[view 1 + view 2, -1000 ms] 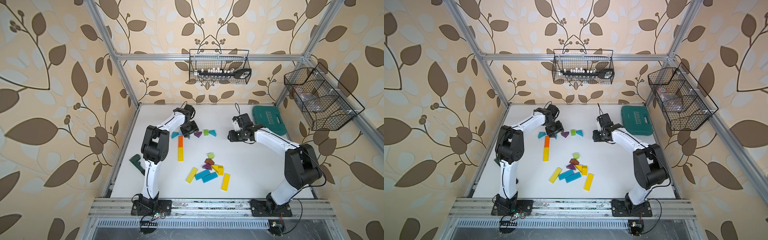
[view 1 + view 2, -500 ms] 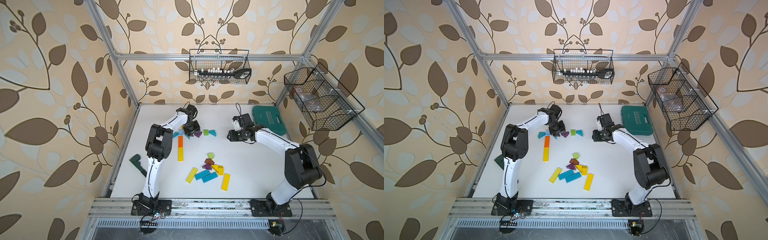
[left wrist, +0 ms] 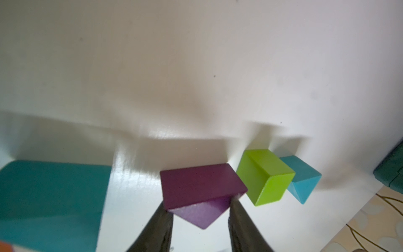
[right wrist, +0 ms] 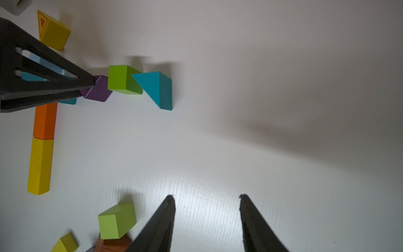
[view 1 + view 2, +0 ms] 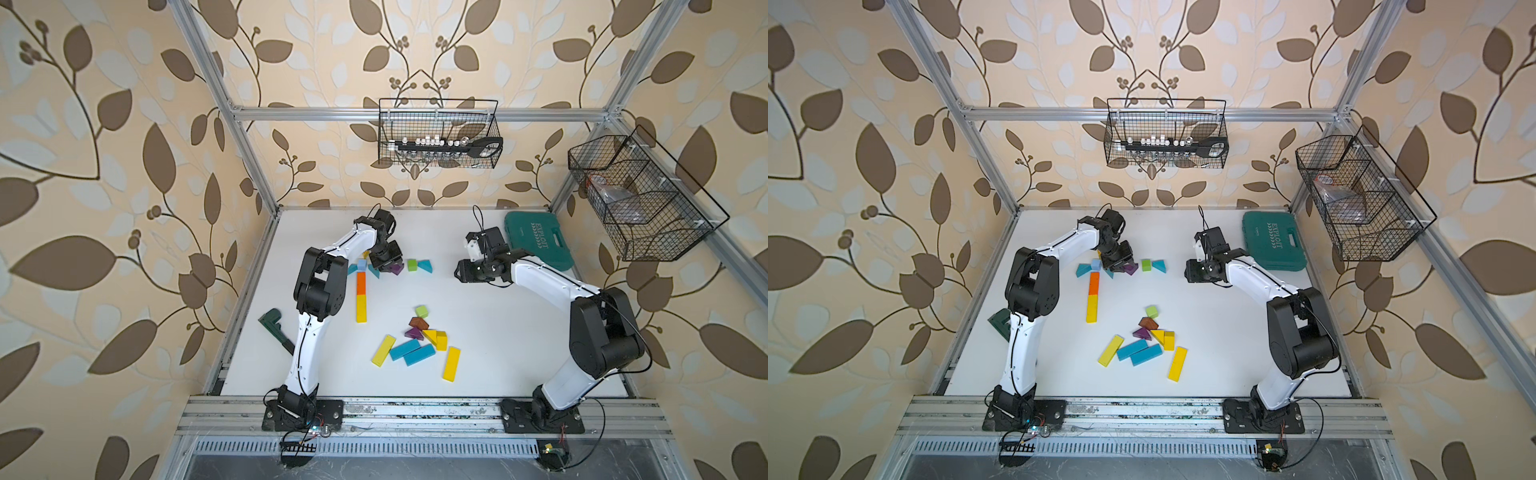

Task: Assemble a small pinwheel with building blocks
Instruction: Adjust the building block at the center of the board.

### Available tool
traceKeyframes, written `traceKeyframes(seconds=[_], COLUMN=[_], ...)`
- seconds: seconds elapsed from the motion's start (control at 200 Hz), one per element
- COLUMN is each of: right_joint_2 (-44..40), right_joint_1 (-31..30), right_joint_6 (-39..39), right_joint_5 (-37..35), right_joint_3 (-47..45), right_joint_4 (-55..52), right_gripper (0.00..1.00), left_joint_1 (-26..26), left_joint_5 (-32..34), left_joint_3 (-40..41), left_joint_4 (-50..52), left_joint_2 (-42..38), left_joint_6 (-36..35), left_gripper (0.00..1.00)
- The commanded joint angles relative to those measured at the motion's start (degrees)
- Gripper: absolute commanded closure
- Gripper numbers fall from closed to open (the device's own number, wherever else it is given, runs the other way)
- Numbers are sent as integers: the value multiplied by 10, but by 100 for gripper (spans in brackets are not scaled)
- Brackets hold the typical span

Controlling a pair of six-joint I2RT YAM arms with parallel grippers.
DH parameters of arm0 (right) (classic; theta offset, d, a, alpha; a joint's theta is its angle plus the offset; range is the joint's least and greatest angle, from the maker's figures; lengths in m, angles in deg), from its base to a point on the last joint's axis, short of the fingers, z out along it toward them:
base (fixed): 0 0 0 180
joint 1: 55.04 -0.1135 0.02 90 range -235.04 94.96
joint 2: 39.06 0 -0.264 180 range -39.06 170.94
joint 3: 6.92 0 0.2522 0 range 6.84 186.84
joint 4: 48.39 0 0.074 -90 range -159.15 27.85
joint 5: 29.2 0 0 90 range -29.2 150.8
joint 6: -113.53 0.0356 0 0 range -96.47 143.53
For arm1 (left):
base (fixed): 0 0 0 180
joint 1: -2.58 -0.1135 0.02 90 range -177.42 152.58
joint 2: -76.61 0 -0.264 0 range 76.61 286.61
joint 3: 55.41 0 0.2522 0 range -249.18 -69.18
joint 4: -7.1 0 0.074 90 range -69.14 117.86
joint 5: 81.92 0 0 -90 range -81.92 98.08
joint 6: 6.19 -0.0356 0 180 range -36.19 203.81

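Left hand (image 3: pixel 199 205): closing on either side of the purple wedge (image 3: pixel 200 185), low on the tabletop (image 3: pixel 196 76).
Purple wedge: just beside the green cube (image 3: pixel 265 176), with the teal wedge (image 3: pixel 303 181) beyond it.
Handling: probably light, rigid and smooth; grip flat opposite faces, since slopes may slip.
Right hand (image 4: pixel 207 196): fingers apart, empty.

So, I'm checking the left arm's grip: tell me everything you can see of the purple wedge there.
The purple wedge is a triangular prism, matte, painted-wood look, a broad rectangular face at the side and a lighter triangular end up. The left gripper is closing on it from both sides. It lies at the back of the table, close beside the green cube; contact there is unclear.
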Motion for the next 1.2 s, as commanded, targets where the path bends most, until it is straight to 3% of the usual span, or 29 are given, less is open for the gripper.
traceKeyframes(seconds=[0.0,0.275,0.595,0.93,1.195], right_joint_2=[9,11,9,-37,-97], right_joint_1=[2,2,3,-16,-188], right_joint_6=[-4,-4,-3,4,16], right_joint_5=[12,16,21,33,-23], right_joint_3=[-11,-11,-11,-34,-87], right_joint_4=[6,6,7,5,-22], right_gripper=[50,50,50,49,50], left_joint_1=[8,11,13,13,10], left_joint_5=[-18,-38,-17,17,105], left_joint_3=[-17,-20,-13,22,185], left_joint_4=[-2,-13,1,25,52], left_joint_2=[4,11,-5,-101,-292], left_joint_6=[-15,-16,-11,-16,-39], left_gripper=[57,59,57,34,11])
